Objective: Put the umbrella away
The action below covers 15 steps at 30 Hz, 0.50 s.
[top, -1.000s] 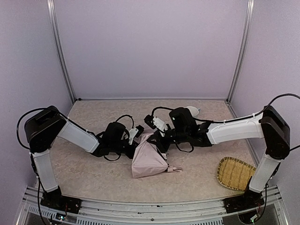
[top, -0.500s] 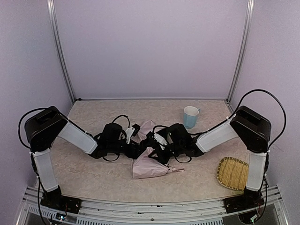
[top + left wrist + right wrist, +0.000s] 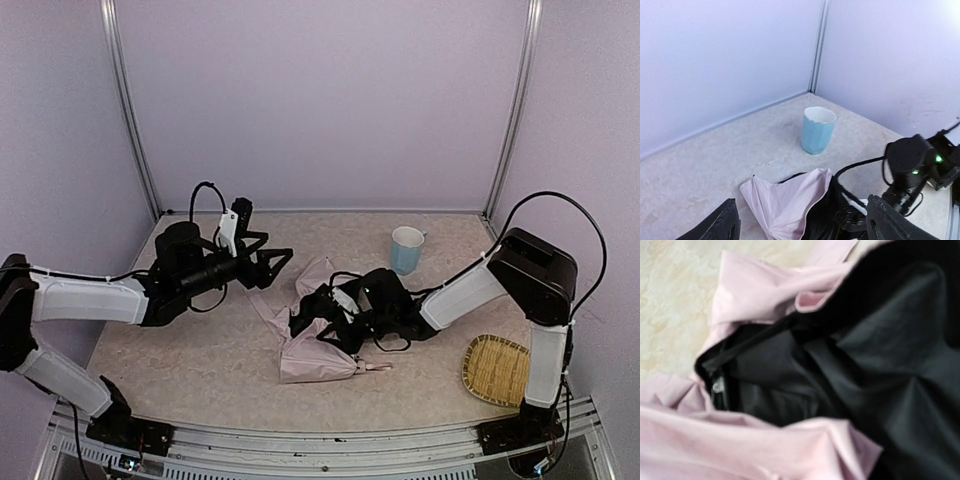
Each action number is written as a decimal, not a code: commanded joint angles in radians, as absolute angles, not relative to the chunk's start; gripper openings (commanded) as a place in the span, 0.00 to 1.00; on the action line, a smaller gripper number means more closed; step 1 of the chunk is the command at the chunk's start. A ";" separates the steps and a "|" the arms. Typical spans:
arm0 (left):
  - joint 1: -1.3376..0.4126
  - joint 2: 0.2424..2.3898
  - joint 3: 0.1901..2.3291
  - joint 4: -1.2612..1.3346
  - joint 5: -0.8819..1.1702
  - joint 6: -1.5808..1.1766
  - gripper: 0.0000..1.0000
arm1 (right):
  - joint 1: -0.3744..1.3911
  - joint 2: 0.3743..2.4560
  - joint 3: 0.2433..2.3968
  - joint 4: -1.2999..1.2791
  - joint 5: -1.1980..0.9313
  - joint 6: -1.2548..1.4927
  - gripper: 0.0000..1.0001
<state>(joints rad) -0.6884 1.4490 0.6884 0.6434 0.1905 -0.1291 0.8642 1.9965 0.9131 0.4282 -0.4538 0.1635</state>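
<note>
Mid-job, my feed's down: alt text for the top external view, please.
A half-collapsed pink umbrella lies mid-table with the right arm reaching into its folds. The left pincer hangs open, raised clear on its left. A blue cup stands behind; a bamboo tray lies near right.

The pale pink umbrella (image 3: pixel 305 355) lies crumpled on the table (image 3: pixel 190 365), black lining showing, handle pointing right.

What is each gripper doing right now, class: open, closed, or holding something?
Left gripper: open, holding nothing.
Right gripper: closed, buried in the pale pink folding umbrella; whether it pinches fabric cannot be told.
</note>
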 commanded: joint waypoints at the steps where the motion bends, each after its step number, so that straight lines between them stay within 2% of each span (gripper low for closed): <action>1: -0.794 1.266 0.550 0.575 0.157 0.034 0.81 | 0.869 2.004 0.910 0.157 -0.455 0.184 0.00; 5: -0.968 1.151 0.391 0.568 0.122 0.184 0.81 | 0.868 2.012 0.983 0.089 -0.484 0.157 0.00; 8: -1.068 1.154 0.362 0.529 0.074 0.264 0.88 | 0.868 2.023 1.024 0.052 -0.518 0.138 0.00; 12: -1.099 1.179 0.360 0.510 -0.016 0.274 0.91 | 0.868 2.000 1.056 0.008 -0.522 0.112 0.00; 15: -1.041 1.148 0.321 0.599 -0.088 0.180 0.88 | 0.879 1.911 1.048 0.010 -0.529 0.080 0.00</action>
<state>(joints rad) -1.0931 1.1770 0.3576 0.5209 0.0383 0.2188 0.8635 1.9839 1.0546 0.1326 -0.4980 0.1322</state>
